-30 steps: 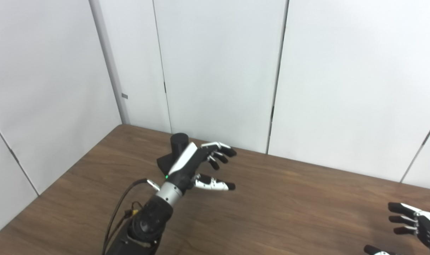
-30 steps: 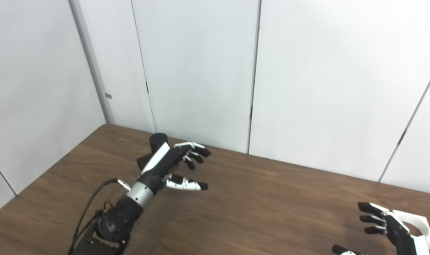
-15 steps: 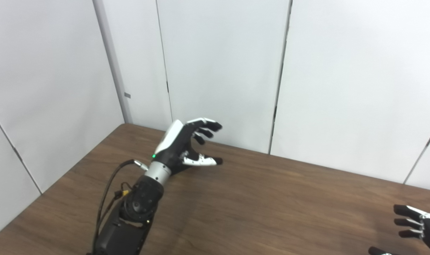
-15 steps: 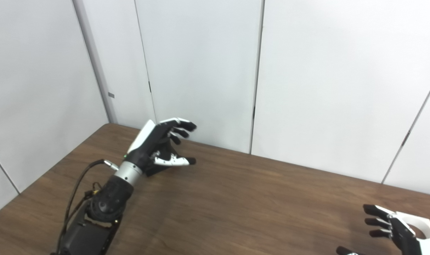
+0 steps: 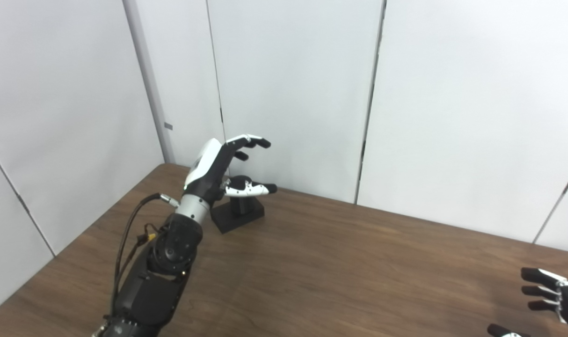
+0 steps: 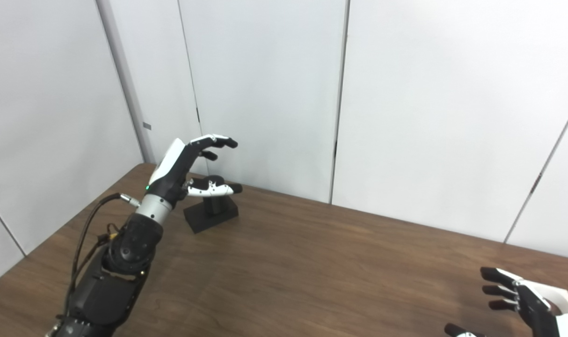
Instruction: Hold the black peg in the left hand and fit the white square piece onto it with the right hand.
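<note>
left of centre in the left eye view, the left hand (image 5: 218,171) is raised over the bench (image 5: 340,271), its arm coming up from the bottom left. its fingers (image 5: 249,139) curl forward at the top and the thumb (image 5: 251,189) sticks out to the right below them, well apart, with nothing gripped between. the peg (image 5: 239,206) stands upright on its square black base on the bench, just behind the thumb, which crosses in front of its top; whether they touch cannot be told. at the bottom right corner the right hand (image 5: 553,299) is cut by the frame edge, its dark fingers spread toward the left and holding nothing that shows.

left of centre in the right eye view, the left hand (image 6: 183,166) has the same spread pose above the peg (image 6: 212,208), whose base sits near the far left corner of the bench (image 6: 312,276). at the bottom right, the right hand (image 6: 522,304) hovers with fingers apart. the white piece (image 6: 562,304) lies just behind it at the frame edge, with a round hole partly showing; the hand does not grip it.
</note>
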You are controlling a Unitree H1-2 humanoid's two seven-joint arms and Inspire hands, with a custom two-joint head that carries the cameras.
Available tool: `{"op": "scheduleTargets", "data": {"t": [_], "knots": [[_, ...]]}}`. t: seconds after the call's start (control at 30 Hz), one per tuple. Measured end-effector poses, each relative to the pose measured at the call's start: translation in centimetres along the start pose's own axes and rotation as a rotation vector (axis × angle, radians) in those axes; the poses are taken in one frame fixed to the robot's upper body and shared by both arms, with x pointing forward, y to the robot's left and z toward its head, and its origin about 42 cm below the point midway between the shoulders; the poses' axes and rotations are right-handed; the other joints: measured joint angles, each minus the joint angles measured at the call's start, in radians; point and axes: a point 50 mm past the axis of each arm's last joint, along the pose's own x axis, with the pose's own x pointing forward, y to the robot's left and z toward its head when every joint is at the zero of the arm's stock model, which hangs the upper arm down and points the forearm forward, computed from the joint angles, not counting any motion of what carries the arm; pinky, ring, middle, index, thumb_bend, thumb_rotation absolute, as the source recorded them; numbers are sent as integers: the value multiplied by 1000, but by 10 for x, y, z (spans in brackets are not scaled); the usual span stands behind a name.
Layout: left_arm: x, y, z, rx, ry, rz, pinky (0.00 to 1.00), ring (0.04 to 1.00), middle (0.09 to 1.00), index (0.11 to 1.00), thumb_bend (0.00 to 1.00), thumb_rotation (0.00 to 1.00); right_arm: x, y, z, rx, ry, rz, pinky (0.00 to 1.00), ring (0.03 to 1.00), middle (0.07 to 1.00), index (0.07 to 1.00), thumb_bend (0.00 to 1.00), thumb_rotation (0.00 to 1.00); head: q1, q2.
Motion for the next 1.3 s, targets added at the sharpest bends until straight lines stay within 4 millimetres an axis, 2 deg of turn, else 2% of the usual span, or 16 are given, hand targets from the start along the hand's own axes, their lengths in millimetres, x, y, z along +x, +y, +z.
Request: {"op": "scheduleTargets", "data": {"t": [0.1, 0.27, 0.4, 0.53, 0.67, 0.97, 1.3], "knots": [[1, 5, -7, 34, 36, -1, 831, 906, 892, 741, 944, 190, 0, 0, 0, -1, 7, -1, 546, 656, 718, 694, 520, 0, 0, 3], [1, 7, -14, 144, 113, 23, 802, 945, 944, 783, 997, 322, 0, 0, 3, 2, 10, 1, 535, 651, 719, 693, 511, 0, -3, 5], [1, 7, -20, 221, 189, 24, 900, 996, 989, 836, 1000, 396, 0, -1, 5, 2, 9, 0, 533, 647, 715, 686, 510, 0, -3, 6], [2, 6, -24, 243, 233, -2, 929, 1000, 1000, 894, 1000, 451, 0, -1, 5, 3, 10, 0, 534, 648, 712, 680, 513, 0, -9, 9], [3, 5, -30, 259, 265, -15, 965, 1000, 1000, 899, 1000, 488, 0, -2, 5, 3, 10, -1, 529, 646, 708, 676, 512, 0, -6, 9], [4, -1, -52, 326, 355, -44, 925, 1000, 1000, 884, 1000, 519, 0, -3, 7, 6, 6, 1, 517, 648, 715, 680, 507, 0, -9, 15], [3, -13, -61, 407, 444, -96, 889, 1000, 1000, 866, 1000, 478, 0, -6, 12, 15, 0, -4, 507, 647, 716, 679, 473, 0, -12, 23]]}}
